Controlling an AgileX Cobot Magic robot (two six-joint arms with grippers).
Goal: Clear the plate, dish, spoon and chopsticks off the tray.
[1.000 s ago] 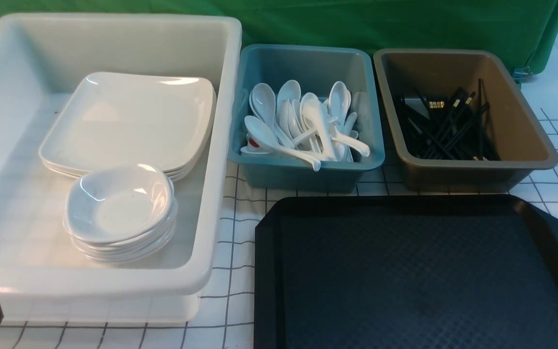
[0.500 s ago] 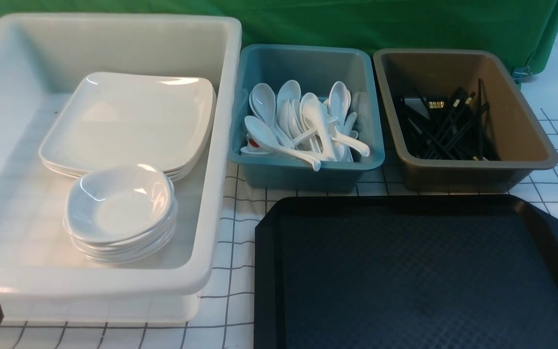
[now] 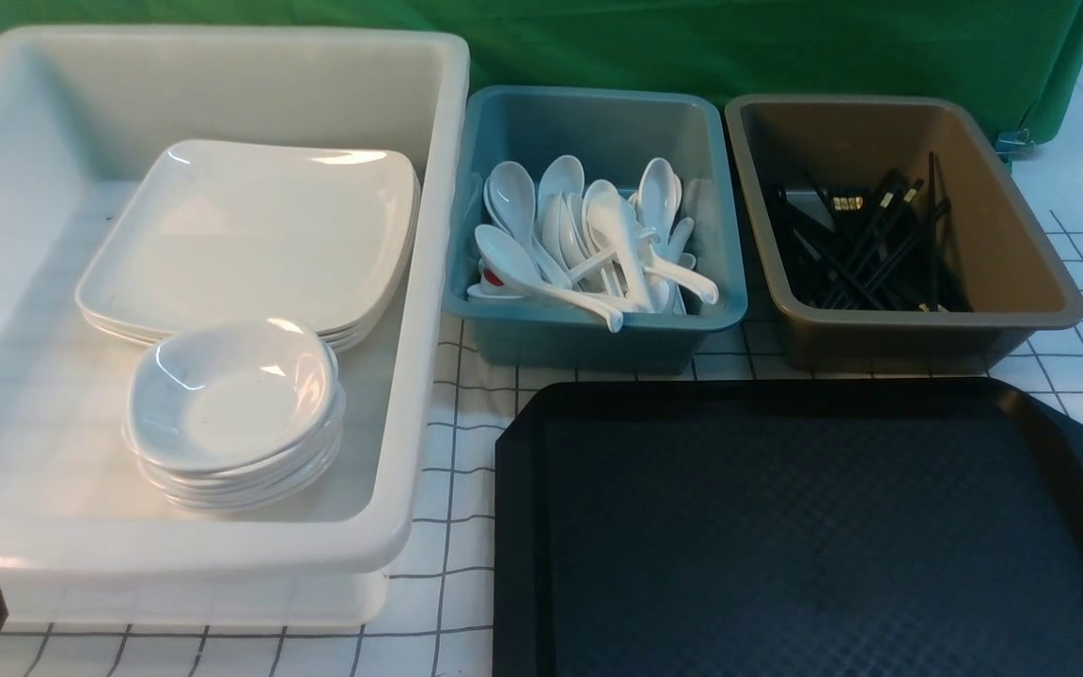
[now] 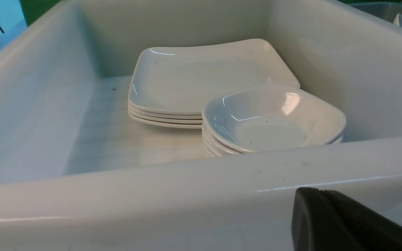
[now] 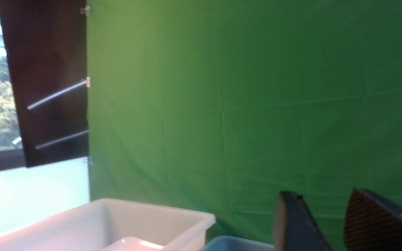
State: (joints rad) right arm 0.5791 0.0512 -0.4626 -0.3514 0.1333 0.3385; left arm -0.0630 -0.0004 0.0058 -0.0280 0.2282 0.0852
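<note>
My view: white tub [image 3: 429, 282] holding stacked plates [image 3: 250, 235] and dishes [image 3: 231, 395], teal tub [image 3: 598, 334] of spoons [image 3: 598, 244], brown tub [image 3: 1012, 282] of chopsticks [image 3: 866, 249], tray [image 3: 523, 527] bare, left gripper [image 4: 326, 223] clenched, right gripper [image 5: 330, 223] parted, holding nothing.

You had the white tub [image 4: 187, 195] filling the frame. Inside, at center, sat a stack of plates [image 4: 201, 80], and a stack of small dishes [image 4: 270, 122] overlapped its lower right. The left gripper [image 4: 344, 223] showed dark at lower right, jaws together.

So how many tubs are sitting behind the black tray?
2: the teal tub at the left and the brown tub at the right. None looks hidden.
</note>
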